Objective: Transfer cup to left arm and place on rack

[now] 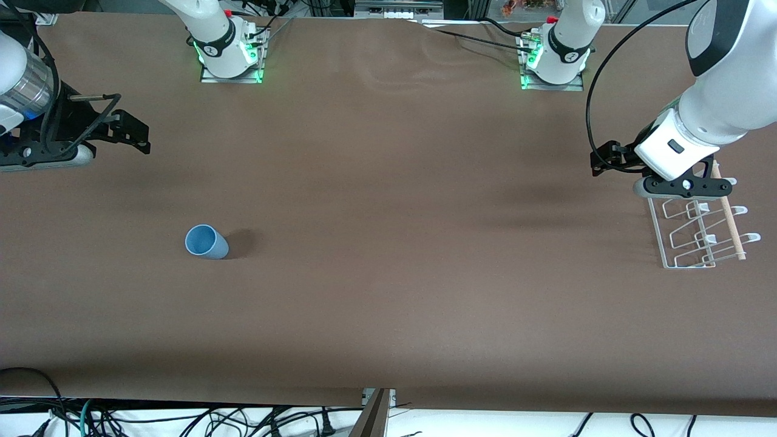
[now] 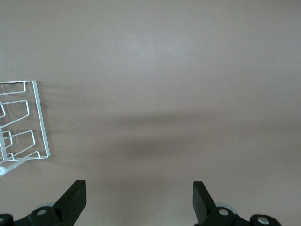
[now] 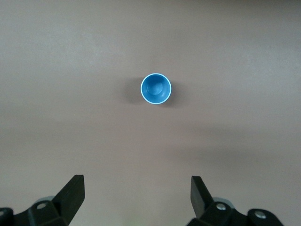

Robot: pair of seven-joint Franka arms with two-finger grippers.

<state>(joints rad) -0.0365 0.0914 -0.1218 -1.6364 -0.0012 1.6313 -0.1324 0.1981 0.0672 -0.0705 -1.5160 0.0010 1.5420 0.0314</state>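
no readable text or labels

We are two white arms (image 1: 716, 115) with rounded shells and black bands at the joints; near the table (image 1: 388, 303) edge each base (image 1: 230, 60) sits on a metal plate lit by green lamps, with a red button above. Black cables (image 1: 598, 79) loop from our wrists, and one link (image 1: 24, 91) shows bare brushed metal. Our left gripper (image 2: 138, 200) and right gripper (image 3: 136, 195) are matte black, with wedge-shaped fingers (image 3: 70, 193) set wide apart and silver screws (image 2: 225, 213) in the knuckles. A white wrist block (image 1: 671, 149) carries a small dark button
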